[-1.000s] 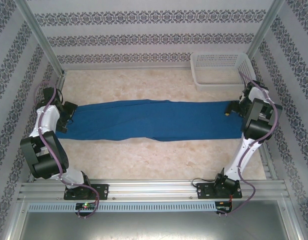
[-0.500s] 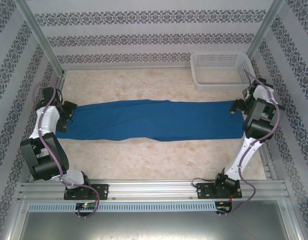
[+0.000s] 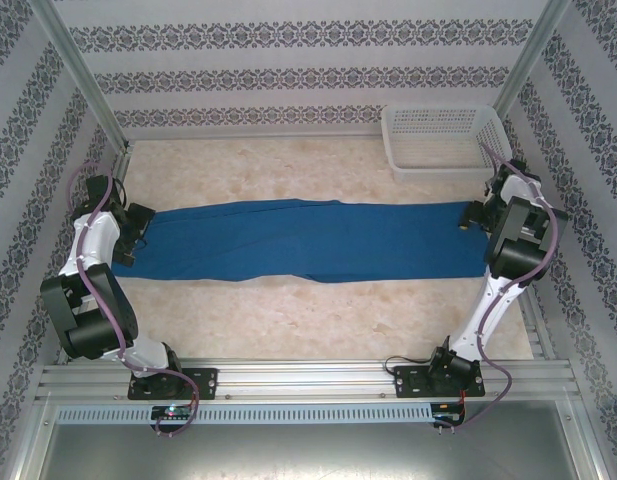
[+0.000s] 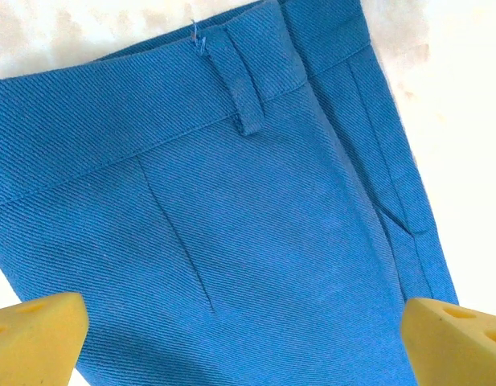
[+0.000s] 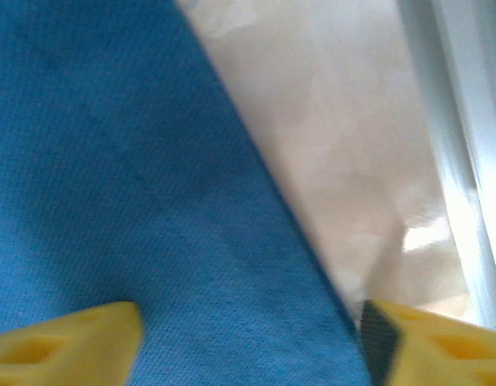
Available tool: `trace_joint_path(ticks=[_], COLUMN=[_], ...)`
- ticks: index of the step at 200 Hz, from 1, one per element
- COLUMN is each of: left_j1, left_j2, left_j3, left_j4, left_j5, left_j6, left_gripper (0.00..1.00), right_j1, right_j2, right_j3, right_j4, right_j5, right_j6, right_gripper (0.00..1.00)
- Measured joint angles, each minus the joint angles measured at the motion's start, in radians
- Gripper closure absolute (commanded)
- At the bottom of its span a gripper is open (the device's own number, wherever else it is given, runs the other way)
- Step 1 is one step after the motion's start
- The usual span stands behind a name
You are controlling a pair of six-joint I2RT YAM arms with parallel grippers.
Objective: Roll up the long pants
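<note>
The long pants [image 3: 308, 240] lie flat and stretched across the middle of the table [image 3: 308, 320], running from 9 o'clock to 3 o'clock in the top view, not rolled at all yet. Off at 1 o'clock sits the white mesh basket [image 3: 443, 140], well apart from the cloth.

Over at the 9 o'clock end, the left gripper [image 3: 138, 230] hangs above the waistband. Its wrist camera shows the belt loop [image 4: 231, 76] up at 12 o'clock and the yellow pads [image 4: 34, 334] spread as wide as they go, with nothing between them but blue twill below. No hold there.

At the 3 o'clock end, the right gripper [image 3: 470, 216] is down at the leg hems. From its wrist, the pads [image 5: 63, 342] stand apart on either side of the cloth's edge, which cuts from 12 towards 5 o'clock with bare table beyond. Jaws parted, cloth not pinched.
</note>
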Motion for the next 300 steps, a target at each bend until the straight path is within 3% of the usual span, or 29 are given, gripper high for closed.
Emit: trace_joint_path(ticks=[18,33,50,100,154,212,267,300], left_j1=[0.000,0.000,0.000,0.000,0.000,0.000,0.000,0.000], left_j2=[0.000,0.000,0.000,-0.003,-0.046,-0.117,-0.158,-0.179], left_j3=[0.000,0.000,0.000,0.000,0.003,0.003,0.003,0.003], left_j4=[0.000,0.000,0.000,-0.001,-0.010,-0.020,-0.039,-0.054], left_j5=[0.000,0.000,0.000,0.005,0.027,0.046,0.065,0.068], left_j6=[0.000,0.000,0.000,0.000,0.000,0.000,0.000,0.001], left_gripper=[0.00,0.00,0.00,0.00,0.00,0.00,0.00,0.00], right_j1=[0.032,0.048,0.053,0.052,0.043,0.219,0.320,0.287], right_j2=[-0.011,-0.024,-0.034,-0.062,-0.189,-0.423,-0.415,-0.374], right_j3=[-0.021,-0.040,-0.052,-0.077,-0.068,0.164,0.344,0.357], right_j4=[0.023,0.042,0.053,0.053,-0.097,-0.246,-0.367,-0.426], right_j5=[0.006,0.020,0.017,0.011,-0.044,-0.170,-0.236,-0.211], right_j6=[0.007,0.011,0.020,0.024,0.097,0.183,0.241,0.239], right_gripper=[0.66,0.73,1.00,1.00,1.00,1.00,1.00,1.00])
